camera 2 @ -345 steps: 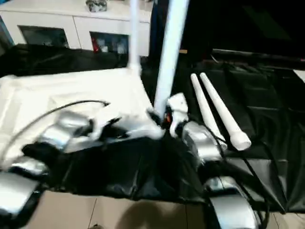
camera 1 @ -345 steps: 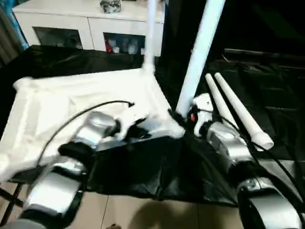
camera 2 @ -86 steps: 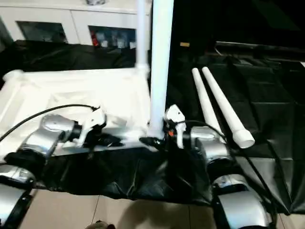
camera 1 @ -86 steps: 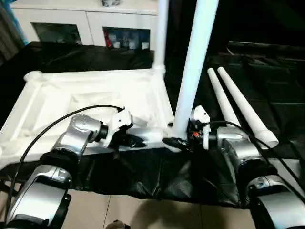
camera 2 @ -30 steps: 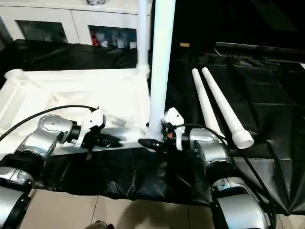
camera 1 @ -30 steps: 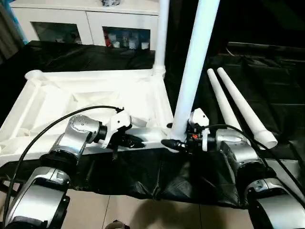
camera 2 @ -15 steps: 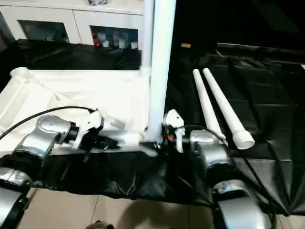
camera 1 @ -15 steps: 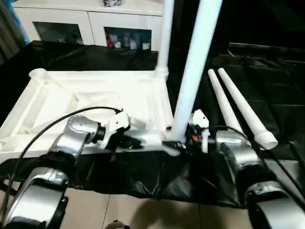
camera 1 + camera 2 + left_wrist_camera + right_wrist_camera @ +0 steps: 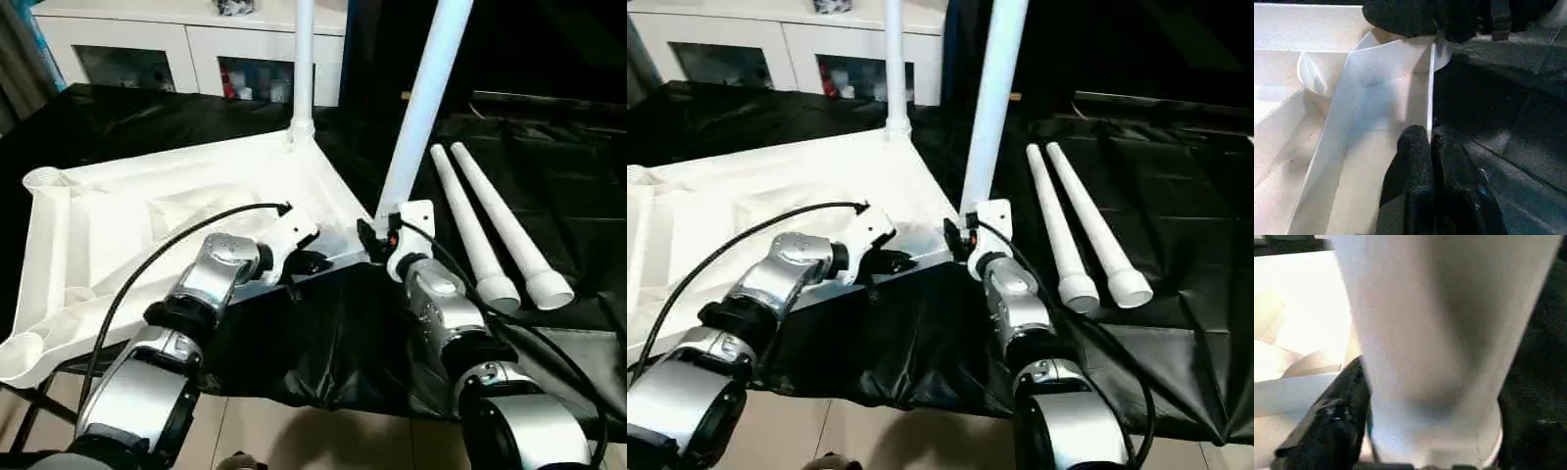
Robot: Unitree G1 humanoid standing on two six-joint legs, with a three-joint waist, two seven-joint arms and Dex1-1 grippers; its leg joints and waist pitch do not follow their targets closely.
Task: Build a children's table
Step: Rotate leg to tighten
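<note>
White tabletop (image 9: 1376, 78) rim pinched by left fingers (image 9: 1415, 161); right fingers (image 9: 1332, 426) straddle upright leg (image 9: 1435, 323).

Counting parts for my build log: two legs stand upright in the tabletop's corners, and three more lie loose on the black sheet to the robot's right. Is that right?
Not quite. Two loose legs lie side by side on the black sheet, not three, as the left eye view shows. The rest holds: the far leg and near leg stand upright in the tabletop.
</note>
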